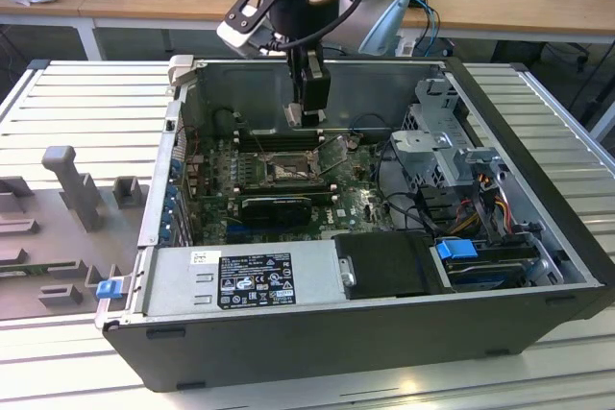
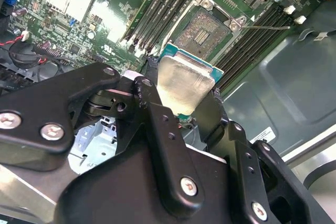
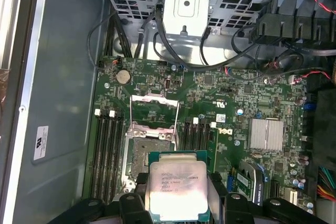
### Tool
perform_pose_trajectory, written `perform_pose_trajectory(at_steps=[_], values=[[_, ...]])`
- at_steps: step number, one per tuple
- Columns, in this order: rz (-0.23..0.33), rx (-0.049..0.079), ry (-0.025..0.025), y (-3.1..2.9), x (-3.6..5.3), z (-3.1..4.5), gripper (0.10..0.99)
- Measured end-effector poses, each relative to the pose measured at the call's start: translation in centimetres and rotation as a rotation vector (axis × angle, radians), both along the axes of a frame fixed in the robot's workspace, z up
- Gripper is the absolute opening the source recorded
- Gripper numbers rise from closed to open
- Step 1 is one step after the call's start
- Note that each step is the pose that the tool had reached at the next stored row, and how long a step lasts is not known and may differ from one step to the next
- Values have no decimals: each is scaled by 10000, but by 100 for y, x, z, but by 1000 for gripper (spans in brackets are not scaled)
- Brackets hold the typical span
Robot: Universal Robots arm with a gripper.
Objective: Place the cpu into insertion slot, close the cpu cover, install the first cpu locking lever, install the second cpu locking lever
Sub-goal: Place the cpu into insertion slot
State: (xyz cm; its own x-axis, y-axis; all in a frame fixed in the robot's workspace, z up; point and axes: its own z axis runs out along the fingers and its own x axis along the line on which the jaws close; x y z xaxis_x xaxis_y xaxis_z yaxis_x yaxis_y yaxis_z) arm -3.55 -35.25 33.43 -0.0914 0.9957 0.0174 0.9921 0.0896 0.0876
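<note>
**One chip held just above its open socket**

The cpu [image 3: 176,184] is gripped by two opposite edges between the fingers of the gripper [image 1: 307,114], its pale metal face turned up and its body kept flat. The jaws are closed narrowly on the chip. An edge hold of this kind is judged to leave the underside free, so that nothing comes between the contacts and the socket.

The chip is hung inside the open computer case [image 1: 384,333], not yet seated. In the first wrist view it overlaps one edge of the insertion slot [image 3: 142,153], most of whose dark centre is left uncovered.

The slot is set in the green circuit board [image 3: 247,103], between two banks of long black memory slots [image 3: 105,150] and nearer the board's edge by the plain case wall than its middle.

The cpu cover [image 3: 155,98] is seen swung open to the side of the slot towards the metal drive cage [image 3: 189,3], so that the way down is left clear. The placing is therefore judged under way, with the cover and both levers not yet dealt with.
</note>
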Motion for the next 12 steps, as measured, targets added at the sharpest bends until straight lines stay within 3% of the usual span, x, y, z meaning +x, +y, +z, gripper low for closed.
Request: perform_pose_trajectory(at_steps=[12], values=[[-39,1,-1,0,0,-29,525]])
